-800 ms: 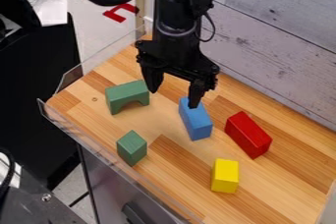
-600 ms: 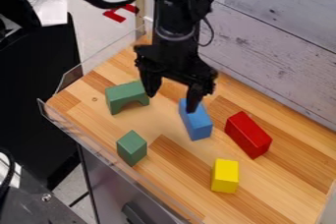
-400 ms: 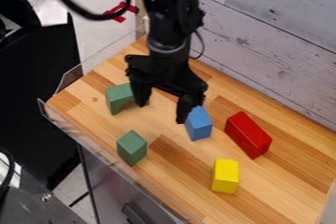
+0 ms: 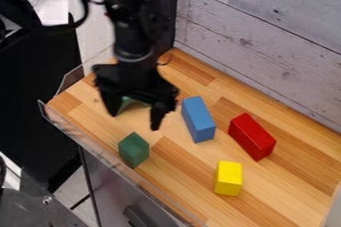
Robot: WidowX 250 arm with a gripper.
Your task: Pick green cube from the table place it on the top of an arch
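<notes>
The black gripper (image 4: 135,117) hangs down over the left part of the wood table (image 4: 286,186). Its two fingers are spread wide, with nothing held between them. The green cube (image 4: 133,150) sits on the table, near the long edge at the lower left. The tip of one finger is up and to the right of the cube in the view, and the two are apart. The green arch (image 4: 130,102) is near the left corner, and the gripper hides most of it. The top of the arch can't be seen well.

The blue block (image 4: 198,118) lies near the middle of the table. The red block (image 4: 252,136) lies to the right of it, closer to the edge by the pale wall (image 4: 266,37). The yellow block (image 4: 228,177) is lower down, between the red block and the lower left edge.
</notes>
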